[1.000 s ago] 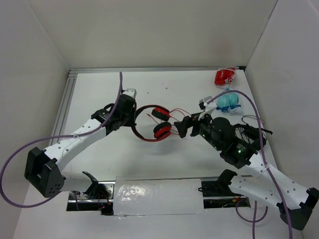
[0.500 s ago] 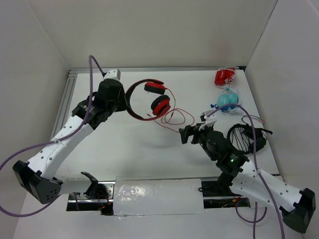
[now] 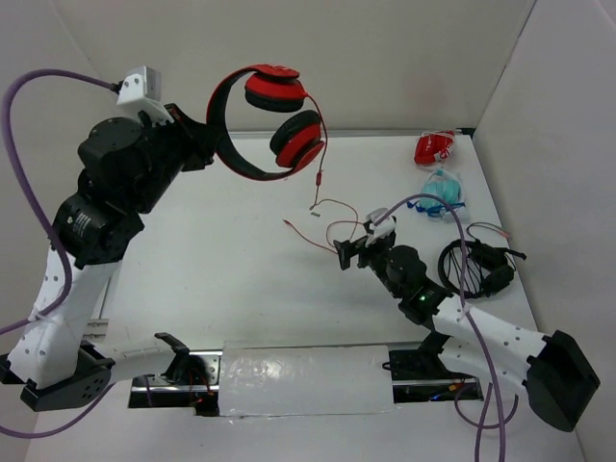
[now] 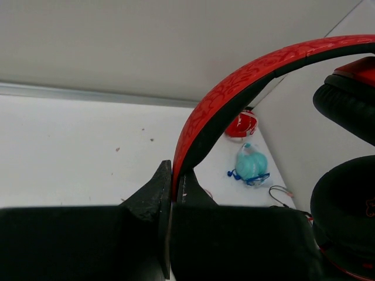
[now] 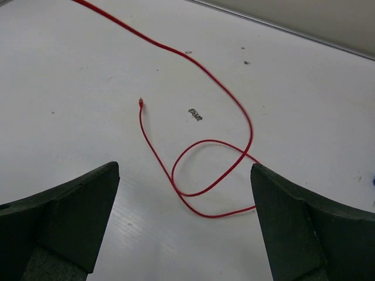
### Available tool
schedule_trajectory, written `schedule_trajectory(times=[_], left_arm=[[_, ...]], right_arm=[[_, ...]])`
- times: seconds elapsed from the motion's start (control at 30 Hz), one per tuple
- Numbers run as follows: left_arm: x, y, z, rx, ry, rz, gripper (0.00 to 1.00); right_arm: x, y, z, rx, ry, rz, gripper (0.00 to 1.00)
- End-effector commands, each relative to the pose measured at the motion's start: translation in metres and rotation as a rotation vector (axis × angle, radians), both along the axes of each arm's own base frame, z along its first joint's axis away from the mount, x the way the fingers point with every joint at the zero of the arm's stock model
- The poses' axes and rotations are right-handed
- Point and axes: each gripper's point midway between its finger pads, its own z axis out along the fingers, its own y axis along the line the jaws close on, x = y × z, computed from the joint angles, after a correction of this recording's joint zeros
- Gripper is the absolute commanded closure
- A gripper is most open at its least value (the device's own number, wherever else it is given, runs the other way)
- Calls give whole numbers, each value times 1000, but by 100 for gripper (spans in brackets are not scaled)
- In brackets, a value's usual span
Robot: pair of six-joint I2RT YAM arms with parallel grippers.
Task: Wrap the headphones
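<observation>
The red headphones [image 3: 274,91] hang high above the back left of the table. My left gripper [image 3: 207,142] is shut on their black-lined headband [image 4: 234,93], pinched at the fingertips of the left gripper [image 4: 173,181]. The black ear pads [image 4: 345,205] dangle at the right of the left wrist view. The thin red cable [image 3: 320,173] drops from the upper cup and lies in loops on the table. My right gripper [image 3: 351,248] stands low over those loops, open. In the right wrist view the cable [image 5: 202,69] curls between the fingers of the right gripper [image 5: 184,196], touching neither.
A small red packet [image 3: 433,147] and a teal packet [image 3: 441,192] lie at the back right. A black coil of headphones and cable [image 3: 476,265] sits beside my right arm. A clear plastic sheet [image 3: 303,380] covers the near edge. White walls enclose the table.
My left arm has lifted the headphones from the table up and to the back left, and the cable trails down. My right gripper has moved slightly left over the cable loops, still open.
</observation>
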Motion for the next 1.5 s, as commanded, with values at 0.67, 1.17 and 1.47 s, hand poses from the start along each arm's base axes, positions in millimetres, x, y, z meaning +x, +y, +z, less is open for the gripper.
schedule_trajectory(times=[0.67, 1.17, 1.47], left_arm=[[-17, 25, 90, -37, -242, 58, 100], [108, -3, -133, -1, 353, 204, 100], [133, -10, -223, 70, 487, 239, 100]], right_arm=[[45, 53, -84, 20, 393, 72, 100], [-60, 9, -33, -17, 461, -275, 100], [-76, 47, 33, -295, 294, -308, 100]])
